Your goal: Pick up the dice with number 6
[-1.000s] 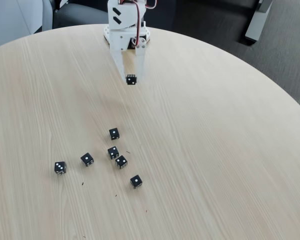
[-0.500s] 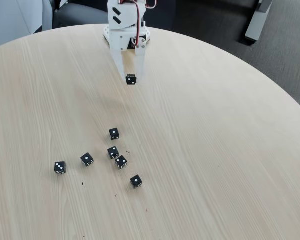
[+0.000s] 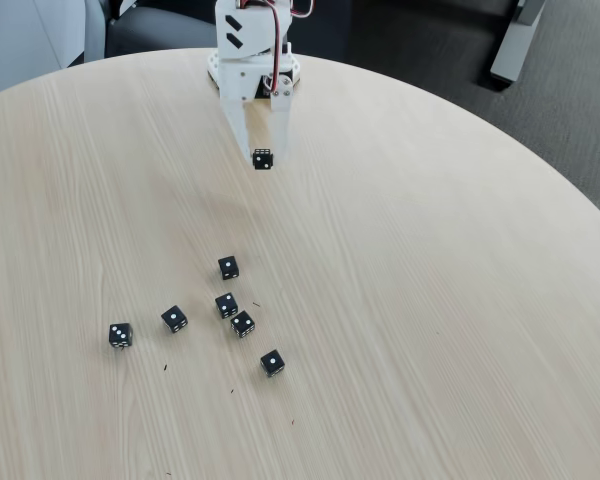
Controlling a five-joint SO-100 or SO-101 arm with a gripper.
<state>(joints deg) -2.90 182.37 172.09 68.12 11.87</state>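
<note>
1. your white two-finger gripper (image 3: 263, 158) sits at the far side of the round light-wood table (image 3: 430, 300) in the fixed view, fingers pointing toward the camera.
2. fingers are narrow, pinched on the small black cube die with white pips (image 3: 263, 158) at their tips. its top face looks crowded with pips; you can't read the exact count.
3. six more small black dice (image 3: 227, 267) lie well apart from the gripper, clustered nearer the camera, showing one to three pips.
4. a few tiny dark specks (image 3: 166, 367) lie on the wood around them.
</note>
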